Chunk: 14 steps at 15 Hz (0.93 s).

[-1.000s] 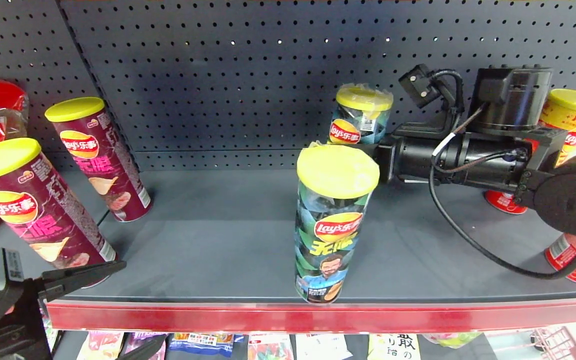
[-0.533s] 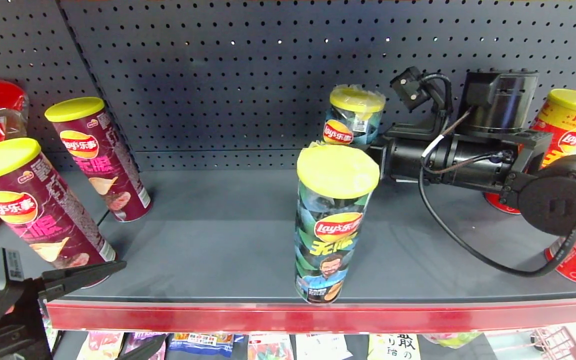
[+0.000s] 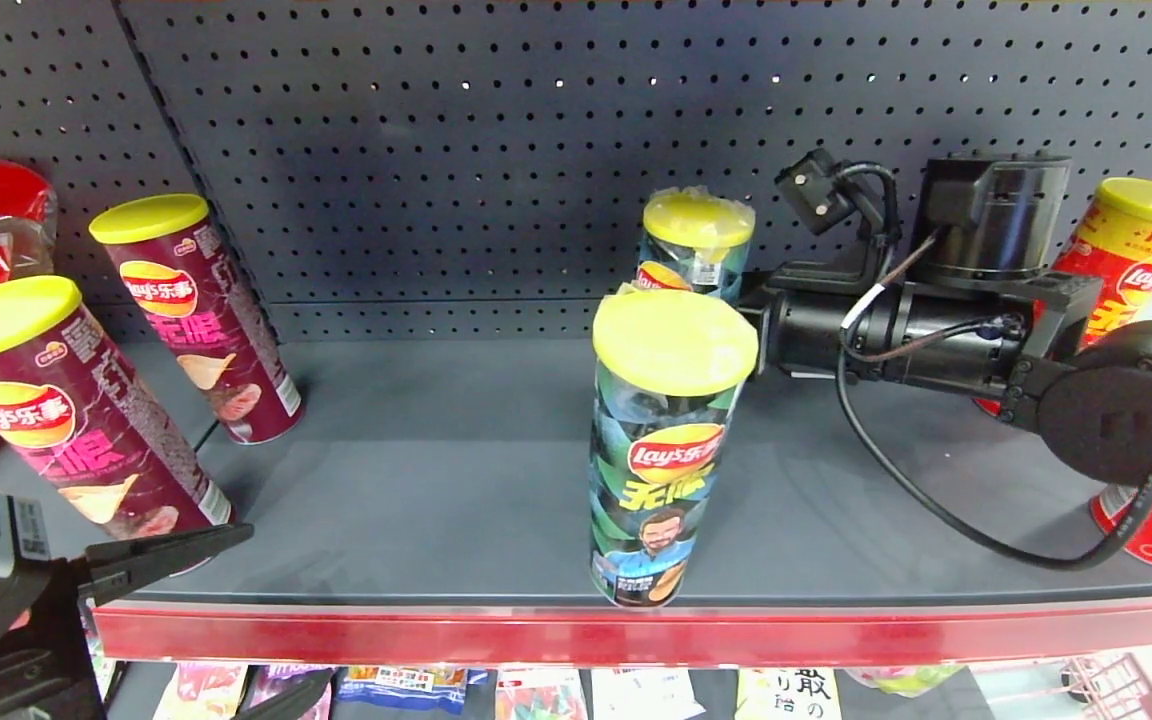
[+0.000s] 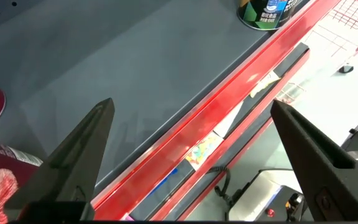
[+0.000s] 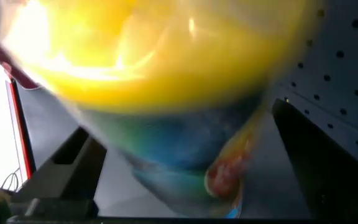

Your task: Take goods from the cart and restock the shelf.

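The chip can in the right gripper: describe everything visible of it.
The chip can is a tube with a yellow lid under crinkled clear wrap and a blue-green printed wall with a red and yellow logo. It is upright near the pegboard, behind a matching front can that hides its lower part, so whether it rests on the shelf cannot be told. The right gripper holds it, one finger on each flank.

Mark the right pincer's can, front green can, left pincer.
held can (image 3: 698, 217), head view, yellow lid
front green can (image 3: 674, 454), head view, side label
left pincer (image 4: 191, 115), left wrist view, midway between fingertips
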{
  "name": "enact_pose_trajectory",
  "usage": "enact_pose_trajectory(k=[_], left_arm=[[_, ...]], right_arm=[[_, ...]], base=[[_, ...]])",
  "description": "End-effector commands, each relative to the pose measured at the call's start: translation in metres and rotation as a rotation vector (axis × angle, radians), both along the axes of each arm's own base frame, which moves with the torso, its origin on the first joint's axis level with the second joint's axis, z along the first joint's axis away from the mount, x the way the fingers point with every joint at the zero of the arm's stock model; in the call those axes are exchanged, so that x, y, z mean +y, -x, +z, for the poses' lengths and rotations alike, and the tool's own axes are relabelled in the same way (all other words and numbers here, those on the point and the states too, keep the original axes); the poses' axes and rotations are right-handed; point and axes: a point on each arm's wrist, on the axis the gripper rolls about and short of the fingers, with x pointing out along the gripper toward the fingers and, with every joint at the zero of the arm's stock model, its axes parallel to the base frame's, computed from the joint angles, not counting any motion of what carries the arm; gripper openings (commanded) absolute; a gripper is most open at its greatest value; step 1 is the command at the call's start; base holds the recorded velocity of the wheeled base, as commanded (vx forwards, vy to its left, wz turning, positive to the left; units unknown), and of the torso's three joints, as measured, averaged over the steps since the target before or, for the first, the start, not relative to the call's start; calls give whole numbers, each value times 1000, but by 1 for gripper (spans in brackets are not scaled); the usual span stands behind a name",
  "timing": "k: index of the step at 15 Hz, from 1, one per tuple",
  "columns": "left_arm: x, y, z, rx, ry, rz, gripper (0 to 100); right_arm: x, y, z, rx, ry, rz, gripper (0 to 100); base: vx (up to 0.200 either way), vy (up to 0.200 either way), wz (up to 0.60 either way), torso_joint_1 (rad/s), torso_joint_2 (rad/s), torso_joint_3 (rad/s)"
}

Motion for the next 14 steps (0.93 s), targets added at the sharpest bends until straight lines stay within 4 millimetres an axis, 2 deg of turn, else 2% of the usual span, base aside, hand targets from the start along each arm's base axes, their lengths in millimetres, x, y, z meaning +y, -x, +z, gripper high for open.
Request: enact_pose_trajectory(k=[1, 5, 10, 13, 14], left_arm=[[0, -1, 0, 3, -1, 1, 100], [-4, -9, 0, 36, -2, 9, 100], [-17, -34, -1, 93, -31, 1, 100], [-31, -46, -2, 130, -49, -54, 100], [-34, -49, -3, 140, -51, -65, 100]], right_arm=[[-8, 14, 7, -14, -6, -2, 100], [-26, 41, 7, -8, 3, -44, 100], [-64, 109, -16, 36, 42, -107, 100], [-90, 156, -32, 34, 42, -102, 100], [-95, 167, -36, 27, 38, -100, 100]], base=[[0, 0, 0, 0, 0, 0], [0, 0, 0, 0, 0, 0], [0, 0, 0, 0, 0, 0], [0, 0, 0, 0, 0, 0], [0, 0, 0, 0, 0, 0]])
